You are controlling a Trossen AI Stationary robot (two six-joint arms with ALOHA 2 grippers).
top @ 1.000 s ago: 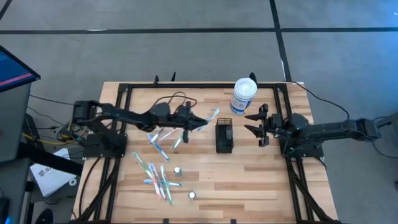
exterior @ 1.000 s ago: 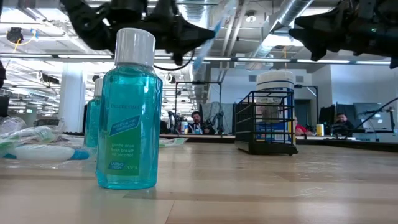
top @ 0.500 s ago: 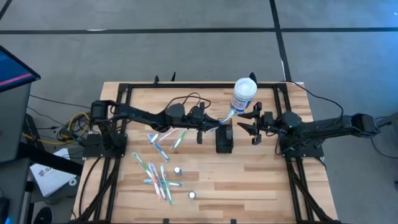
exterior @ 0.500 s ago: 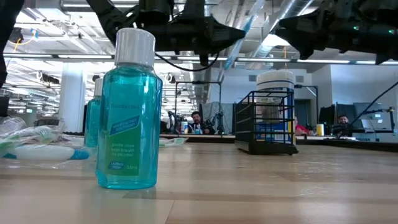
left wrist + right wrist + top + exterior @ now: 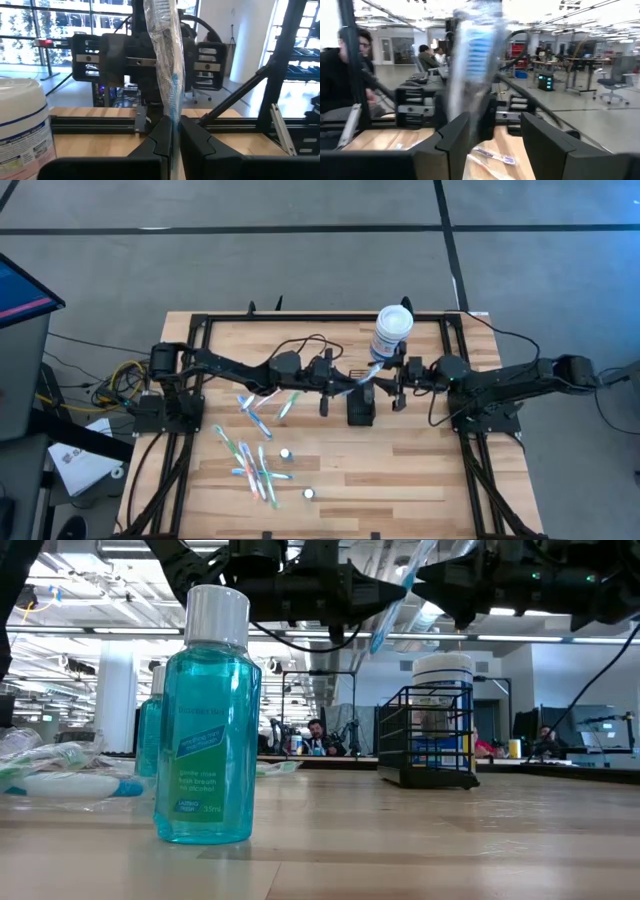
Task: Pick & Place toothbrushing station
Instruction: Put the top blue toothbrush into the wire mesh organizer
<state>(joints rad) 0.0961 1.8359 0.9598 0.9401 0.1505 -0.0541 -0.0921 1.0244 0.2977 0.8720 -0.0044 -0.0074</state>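
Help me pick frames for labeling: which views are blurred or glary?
Right wrist view: wrapped toothbrush smeared by blur. Left wrist view: it is crisp, windows bright behind. Low view: mouthwash bottle sharp, ceiling lights glaring. High view: evenly lit.

A grey concrete floor [image 5: 300, 250] crossed by dark lines surrounds the pale wooden surface [image 5: 400, 470]. Beyond it lies an open office: exposed ducts [image 5: 480, 560] and strip lights overhead, a white column [image 5: 115, 690], tall windows [image 5: 50, 30], desks with seated people [image 5: 318, 736], and an office chair [image 5: 610, 82] on the far side.
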